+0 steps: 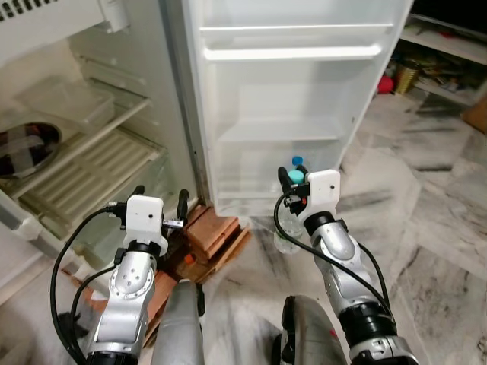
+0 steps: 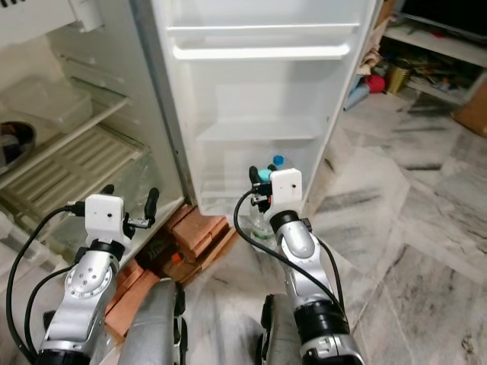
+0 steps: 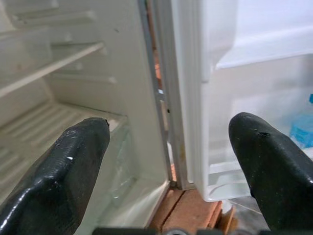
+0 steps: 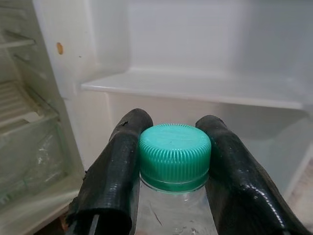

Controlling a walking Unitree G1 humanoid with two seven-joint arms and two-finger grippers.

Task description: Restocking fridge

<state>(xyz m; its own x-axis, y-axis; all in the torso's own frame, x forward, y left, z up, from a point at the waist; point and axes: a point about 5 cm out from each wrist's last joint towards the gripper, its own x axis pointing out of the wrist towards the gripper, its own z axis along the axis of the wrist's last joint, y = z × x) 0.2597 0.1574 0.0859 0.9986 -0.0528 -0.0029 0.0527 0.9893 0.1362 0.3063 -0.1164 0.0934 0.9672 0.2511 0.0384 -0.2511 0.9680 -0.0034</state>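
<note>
Green-capped bottle [image 4: 174, 161] clamped in right gripper [image 4: 173, 169], fridge door [image 1: 297, 99] open

Quick headcount at the open fridge

You've got two black-fingered grippers up, the left gripper [image 1: 160, 199] and the right gripper [image 4: 172, 161]. One clear plastic bottle with a green ribbed cap [image 4: 174, 155] is in view, plus one blue cap [image 1: 297, 160] down in the white door's lowest shelf [image 1: 251, 196]. The white fridge door [image 1: 289, 99] shows three shelf rails.
</note>
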